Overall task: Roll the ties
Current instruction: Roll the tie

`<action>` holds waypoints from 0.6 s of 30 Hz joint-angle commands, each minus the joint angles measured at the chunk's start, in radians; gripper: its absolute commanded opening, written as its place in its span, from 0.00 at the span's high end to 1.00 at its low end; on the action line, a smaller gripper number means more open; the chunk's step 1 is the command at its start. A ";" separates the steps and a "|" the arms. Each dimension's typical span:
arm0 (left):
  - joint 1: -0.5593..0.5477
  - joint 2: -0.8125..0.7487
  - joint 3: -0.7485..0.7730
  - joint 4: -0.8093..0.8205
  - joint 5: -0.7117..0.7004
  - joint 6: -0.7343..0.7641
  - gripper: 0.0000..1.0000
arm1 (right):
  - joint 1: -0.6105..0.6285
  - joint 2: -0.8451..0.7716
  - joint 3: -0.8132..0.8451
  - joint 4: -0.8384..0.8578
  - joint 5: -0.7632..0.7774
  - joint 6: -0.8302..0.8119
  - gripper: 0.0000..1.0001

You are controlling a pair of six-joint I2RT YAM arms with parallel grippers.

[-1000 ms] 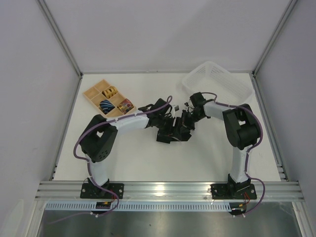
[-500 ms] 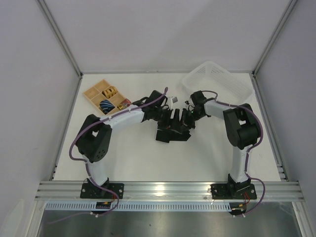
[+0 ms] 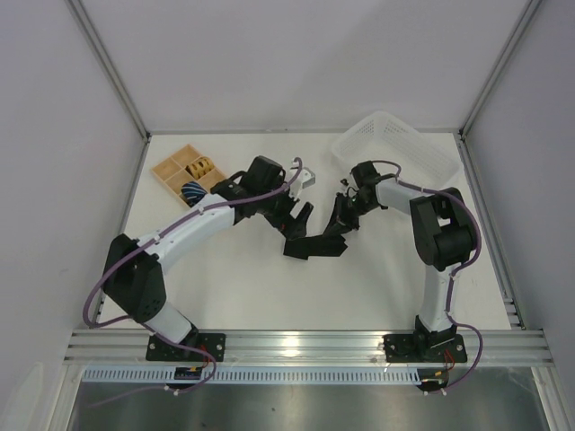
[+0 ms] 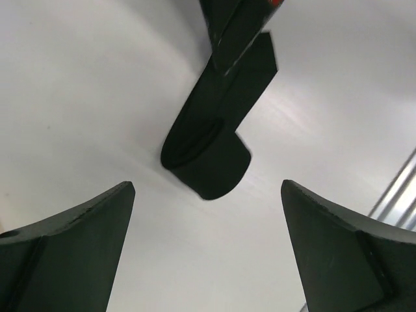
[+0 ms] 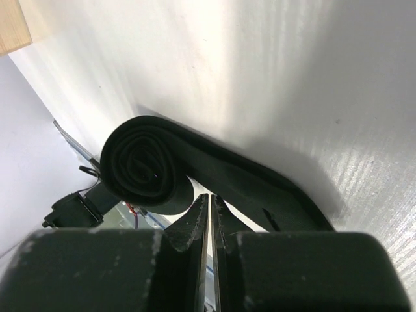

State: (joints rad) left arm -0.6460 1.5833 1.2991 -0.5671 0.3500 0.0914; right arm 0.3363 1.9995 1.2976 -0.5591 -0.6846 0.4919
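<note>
Pinching the tie point(image 3: 310, 245) mid-frame, the right fingers point(image 5: 188, 227) look closed on its strip. The left fingers point(image 4: 71, 227) gape wide, holding nothing. Soft, light cloth likely unrolls, so take the coil point(image 5: 146, 166) on the bench point(image 3: 252, 278) across its sides. The tray point(image 3: 167, 170), upper left, holds a yellow coil point(image 3: 199, 166) and a blue coil point(image 3: 191, 190). Nothing shows in the basket point(image 3: 395, 144), upper right.

- Tie point(image 4: 211, 140): plain black fabric, a narrow strip, partly rolled.
- One end is wound into a tight coil (its spiral shows in the right wrist view), lying on its side mid-table.
- The unrolled length runs from the coil toward the far right.
</note>
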 commanded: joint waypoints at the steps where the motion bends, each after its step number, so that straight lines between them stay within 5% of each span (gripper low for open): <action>1: -0.004 -0.060 -0.060 0.007 -0.091 0.243 0.00 | -0.006 -0.024 0.049 -0.032 0.010 -0.047 0.90; 11: -0.029 -0.031 -0.138 0.070 -0.022 0.536 0.00 | -0.023 -0.042 0.028 -0.053 -0.006 -0.081 0.89; 18: -0.093 0.132 -0.014 -0.025 0.004 0.605 0.00 | -0.042 -0.061 0.003 -0.035 -0.024 -0.082 0.90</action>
State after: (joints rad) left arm -0.7174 1.6714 1.2236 -0.5713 0.3046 0.6113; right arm 0.3073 1.9972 1.3109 -0.5968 -0.6891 0.4244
